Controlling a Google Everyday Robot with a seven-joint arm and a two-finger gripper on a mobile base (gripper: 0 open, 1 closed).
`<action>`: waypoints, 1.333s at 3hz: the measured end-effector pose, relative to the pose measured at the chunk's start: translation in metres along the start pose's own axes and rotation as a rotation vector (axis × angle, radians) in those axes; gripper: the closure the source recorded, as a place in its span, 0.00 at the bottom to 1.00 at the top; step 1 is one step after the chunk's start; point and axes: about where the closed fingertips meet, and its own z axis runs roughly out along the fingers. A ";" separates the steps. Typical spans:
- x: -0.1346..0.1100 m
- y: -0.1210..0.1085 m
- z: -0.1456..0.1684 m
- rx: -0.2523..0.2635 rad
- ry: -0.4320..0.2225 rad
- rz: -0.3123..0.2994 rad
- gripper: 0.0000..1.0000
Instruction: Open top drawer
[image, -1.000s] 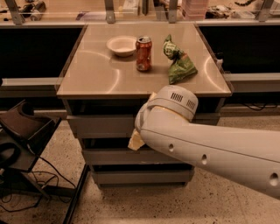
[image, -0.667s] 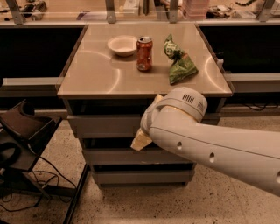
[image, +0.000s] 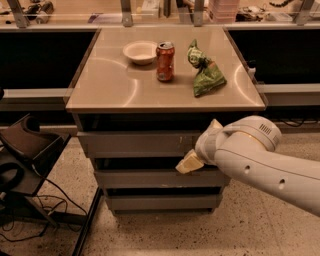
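The top drawer (image: 135, 143) is the uppermost of three flat grey fronts under the tan table top (image: 110, 85). A dark gap shows above it. My gripper (image: 190, 162), pale and yellowish, sits at the drawer's lower right edge, just above the middle drawer front (image: 150, 178). My white arm (image: 260, 160) comes in from the right and hides the right ends of the top and middle drawers. Whether the gripper touches the drawer front I cannot tell.
On the table top stand a white bowl (image: 140, 51), a red soda can (image: 165, 61) and a green snack bag (image: 205, 72). The bottom drawer front (image: 160, 202) sits lowest. A dark chair (image: 25, 155) and cables lie on the floor at left.
My arm and gripper have moved to the right along the drawer fronts, uncovering more of the top drawer's face. The things on the table have not moved.
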 end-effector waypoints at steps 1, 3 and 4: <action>0.011 -0.038 0.005 0.062 0.031 0.019 0.00; 0.010 -0.049 0.011 0.080 0.048 -0.005 0.00; 0.019 -0.043 0.023 0.051 0.039 0.016 0.00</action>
